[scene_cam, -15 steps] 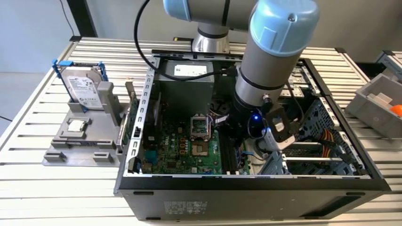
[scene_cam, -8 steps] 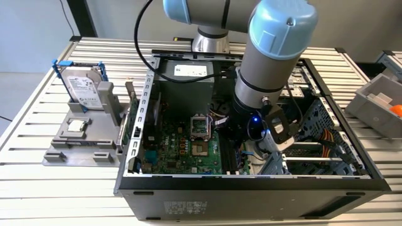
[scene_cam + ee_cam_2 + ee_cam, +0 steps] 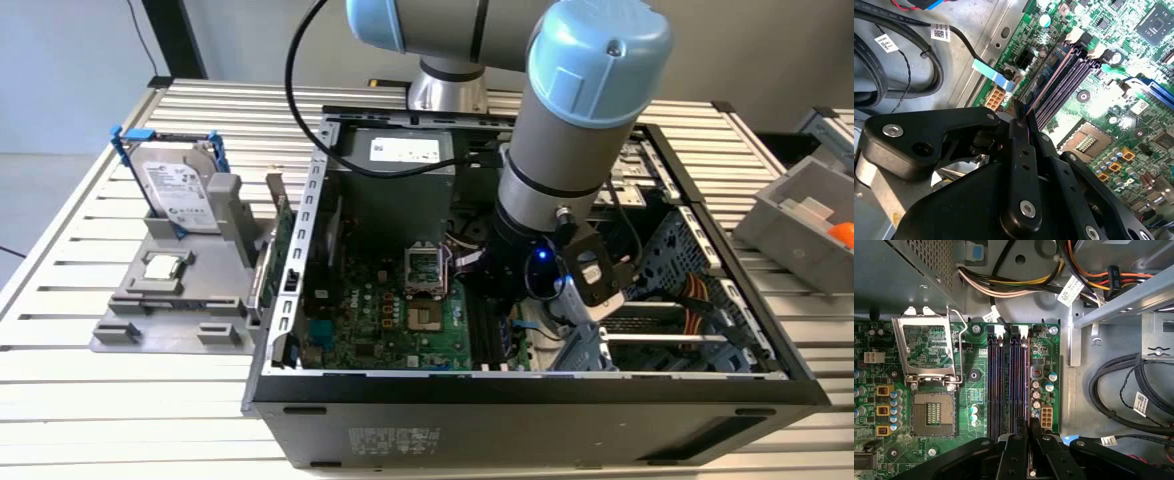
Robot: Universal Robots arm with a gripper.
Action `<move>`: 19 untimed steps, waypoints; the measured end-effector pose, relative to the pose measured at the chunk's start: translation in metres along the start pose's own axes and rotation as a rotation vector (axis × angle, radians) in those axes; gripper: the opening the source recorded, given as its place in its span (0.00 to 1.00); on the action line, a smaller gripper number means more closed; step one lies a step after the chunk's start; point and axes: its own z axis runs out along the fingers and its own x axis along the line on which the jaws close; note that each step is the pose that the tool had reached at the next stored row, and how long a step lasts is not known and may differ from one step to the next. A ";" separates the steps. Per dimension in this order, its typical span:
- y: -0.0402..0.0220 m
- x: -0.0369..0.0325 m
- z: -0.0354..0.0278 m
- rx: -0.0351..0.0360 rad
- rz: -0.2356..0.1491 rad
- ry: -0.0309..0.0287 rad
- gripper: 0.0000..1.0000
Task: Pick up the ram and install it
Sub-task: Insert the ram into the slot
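My gripper [image 3: 514, 292] is down inside the open computer case [image 3: 534, 385], over the motherboard's memory slots [image 3: 1003, 385]. Its fingers [image 3: 1015, 455] are shut on the ram [image 3: 1027, 390], a thin dark strip seen edge-on in both wrist views. The ram [image 3: 1050, 82] runs out from the gripper [image 3: 1022, 116] along the slot nearest the board's edge, the one beside the capacitors [image 3: 1036, 390]. Whether it sits in that slot or just above it, I cannot tell. The other slots [image 3: 1066, 82] are bare, with white latches [image 3: 999, 330] at their far end.
An open processor socket [image 3: 934, 412] lies beside the slots. Thick black cables [image 3: 1124, 390] and the metal drive cage [image 3: 667, 310] crowd the other side. Outside the case, on the exterior view's left, stand a hard drive [image 3: 174, 185], a grey holder [image 3: 167, 300] and a green card [image 3: 283, 250].
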 end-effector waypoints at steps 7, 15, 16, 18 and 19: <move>0.0001 0.0006 0.0015 0.0010 -0.002 0.0001 0.00; 0.0017 0.0008 0.0046 0.0028 -0.002 0.0002 0.00; 0.0017 0.0008 0.0053 0.0037 -0.002 0.0003 0.00; 0.0016 0.0008 0.0056 0.0042 -0.002 0.0003 0.00; 0.0014 0.0008 0.0057 0.0039 -0.002 0.0004 0.00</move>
